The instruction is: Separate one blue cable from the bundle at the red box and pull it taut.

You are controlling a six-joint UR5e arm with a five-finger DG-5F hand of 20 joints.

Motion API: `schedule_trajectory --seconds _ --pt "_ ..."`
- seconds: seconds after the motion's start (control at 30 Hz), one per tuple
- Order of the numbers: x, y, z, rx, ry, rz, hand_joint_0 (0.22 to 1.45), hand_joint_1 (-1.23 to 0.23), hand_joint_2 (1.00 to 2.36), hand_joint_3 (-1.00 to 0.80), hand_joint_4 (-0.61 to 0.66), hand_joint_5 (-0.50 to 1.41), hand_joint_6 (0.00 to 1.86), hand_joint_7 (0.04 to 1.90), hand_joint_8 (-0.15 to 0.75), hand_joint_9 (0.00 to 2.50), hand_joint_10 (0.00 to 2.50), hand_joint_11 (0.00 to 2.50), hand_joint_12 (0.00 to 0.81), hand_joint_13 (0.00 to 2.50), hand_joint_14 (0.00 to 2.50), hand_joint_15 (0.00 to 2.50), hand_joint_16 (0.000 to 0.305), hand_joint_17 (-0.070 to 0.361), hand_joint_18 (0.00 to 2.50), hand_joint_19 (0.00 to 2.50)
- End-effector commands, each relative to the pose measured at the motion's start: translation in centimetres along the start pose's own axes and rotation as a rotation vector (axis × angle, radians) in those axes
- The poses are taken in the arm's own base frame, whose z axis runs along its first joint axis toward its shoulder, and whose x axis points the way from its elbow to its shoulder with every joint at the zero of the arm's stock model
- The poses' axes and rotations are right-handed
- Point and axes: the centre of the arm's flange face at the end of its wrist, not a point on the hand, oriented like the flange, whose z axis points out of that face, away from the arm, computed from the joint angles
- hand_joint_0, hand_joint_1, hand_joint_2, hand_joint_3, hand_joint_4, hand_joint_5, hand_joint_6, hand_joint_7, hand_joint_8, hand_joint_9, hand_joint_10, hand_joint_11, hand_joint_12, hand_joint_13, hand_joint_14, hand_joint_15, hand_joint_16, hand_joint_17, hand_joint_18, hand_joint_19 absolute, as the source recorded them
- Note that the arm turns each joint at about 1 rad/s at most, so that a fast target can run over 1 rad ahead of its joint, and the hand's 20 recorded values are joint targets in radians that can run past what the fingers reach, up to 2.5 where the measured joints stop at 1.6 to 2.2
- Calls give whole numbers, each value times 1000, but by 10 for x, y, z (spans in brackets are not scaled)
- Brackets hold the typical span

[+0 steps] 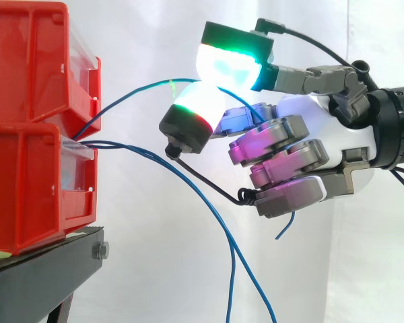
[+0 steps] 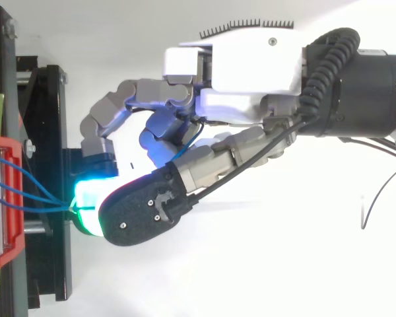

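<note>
Separation looks done: hand [image 1: 303,128] clamped on one blue cable [image 1: 121,96], pinched between glowing fingertips [image 1: 232,64], right of red box [image 1: 27,182]. Rest of bundle [image 1: 256,289] droops below, apart. Held cable arcs, seemingly slack. Taut pull rightward not yet done.

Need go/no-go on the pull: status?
Hand shut on one blue cable. It arcs from red box, not taut. Other blue cables hang slack below, apart.
</note>
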Motion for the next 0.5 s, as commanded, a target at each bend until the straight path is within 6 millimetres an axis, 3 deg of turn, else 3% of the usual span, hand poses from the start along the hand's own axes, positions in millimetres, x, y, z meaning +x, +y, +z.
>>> schedule_trajectory --seconds 0.0,0.03,0.07,0.1,0.13,0.2,0.33,0.47 --pt "1 -1 0 -2 9 21 689 -816 1023 -167 -457 -192 882 1056 207 828 1675 1573 265 1017 1636 1546 31 69 1195 1420" --pt "1 -3 0 -3 15 27 692 -819 1023 -175 -459 -192 881 1046 210 799 1936 1567 263 1002 1741 1521 30 67 1206 1440" --pt "1 -4 0 -3 15 31 693 -820 1022 -178 -459 -191 881 1049 210 782 2011 1586 261 996 1770 1528 30 68 1214 1449" --pt "1 -5 0 -7 18 40 694 -822 1023 -176 -455 -192 880 1051 213 736 2328 1530 260 987 1824 1531 30 66 1219 1477" --pt "1 -6 0 -9 18 46 695 -822 1023 -180 -455 -191 880 1053 211 728 2322 1652 264 977 1904 1520 29 66 1231 1488" --pt "0 -8 0 -9 17 56 694 -823 1023 -176 -455 -191 879 1054 209 674 2500 1627 271 961 1987 1538 29 66 1241 1503" --pt "-2 -11 -1 -8 23 65 694 -826 1024 -174 -447 -190 876 1076 220 640 2500 1521 278 870 2369 1546 29 66 1280 1596" --pt "-5 -11 -1 -12 39 66 691 -827 1024 -165 -474 -186 874 1097 223 639 2500 1510 290 831 2500 1605 29 65 1300 1651"
